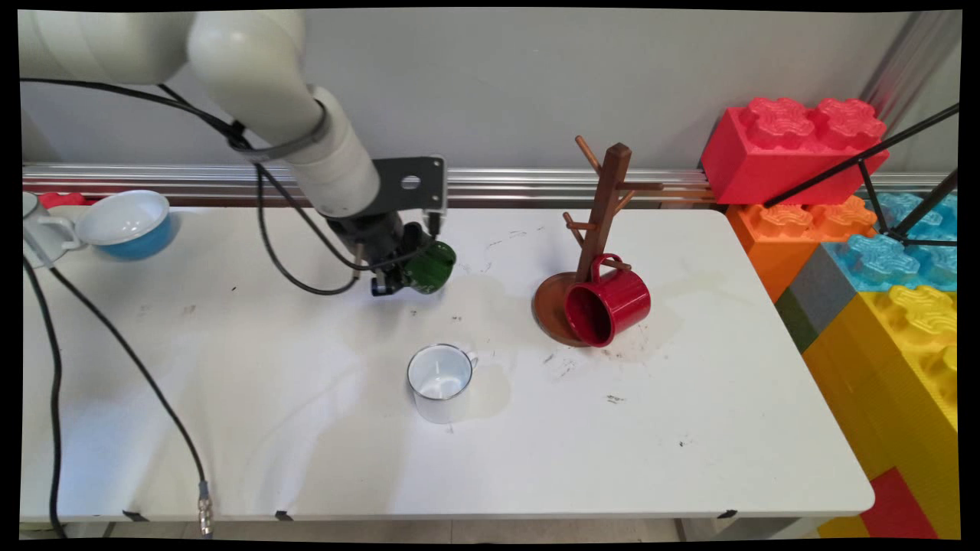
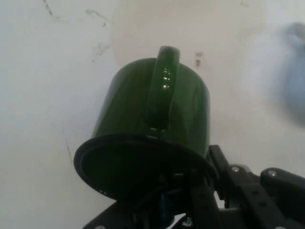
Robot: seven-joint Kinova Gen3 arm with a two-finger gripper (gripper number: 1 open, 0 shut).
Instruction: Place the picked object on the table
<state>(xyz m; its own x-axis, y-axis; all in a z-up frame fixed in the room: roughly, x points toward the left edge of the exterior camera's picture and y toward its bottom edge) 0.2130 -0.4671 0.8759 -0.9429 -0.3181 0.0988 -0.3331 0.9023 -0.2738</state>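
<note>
My gripper [image 1: 404, 277] is shut on the rim of a dark green mug [image 1: 429, 266], holding it tilted a little above the table's middle back. In the hand view the green mug [image 2: 157, 124] fills the centre, its handle facing the camera and its dark rim low against my gripper [image 2: 178, 183]. A white mug [image 1: 439, 381] stands upright on the table in front of the gripper. To the right, a red mug [image 1: 609, 301] hangs tilted from a low peg of a brown wooden mug tree [image 1: 599, 222].
A blue bowl [image 1: 128, 223] and a white mug [image 1: 40, 232] sit at the table's back left. Big toy bricks, red [image 1: 788, 149], orange [image 1: 796, 229], blue and yellow [image 1: 903, 360], are stacked beyond the right edge. Black cables [image 1: 115, 344] trail over the left side.
</note>
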